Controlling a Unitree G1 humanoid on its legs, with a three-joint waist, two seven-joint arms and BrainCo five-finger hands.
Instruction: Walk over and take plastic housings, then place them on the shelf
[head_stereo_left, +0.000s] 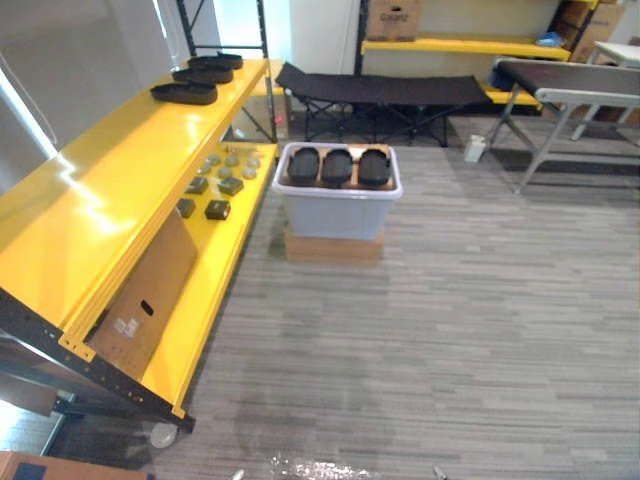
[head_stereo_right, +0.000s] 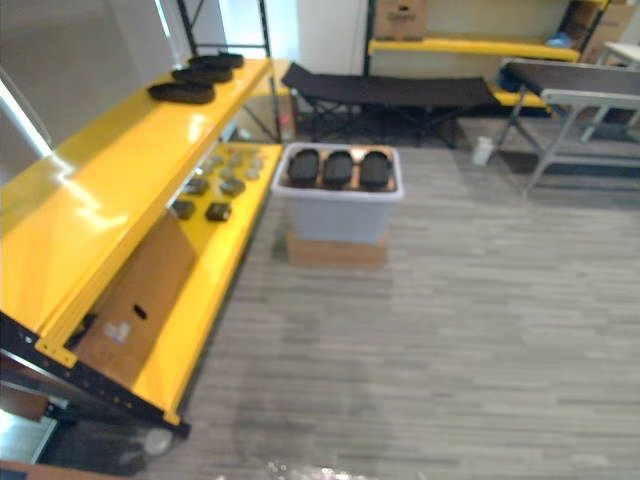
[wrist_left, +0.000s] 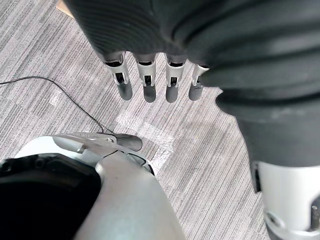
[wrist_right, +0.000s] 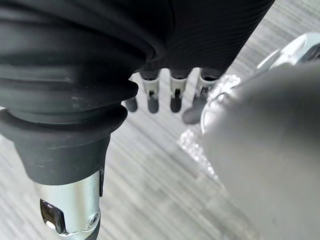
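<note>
As fingers hang straight, left robot hand (wrist_left: 146, 75), right robot hand (wrist_right: 175, 91)

Black cot (head_stereo_left: 375, 90) beside grey table (head_stereo_left: 590, 95).

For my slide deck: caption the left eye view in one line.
Three black plastic housings sit in a grey bin beside the yellow shelf, which carries three similar dark pieces.
</note>
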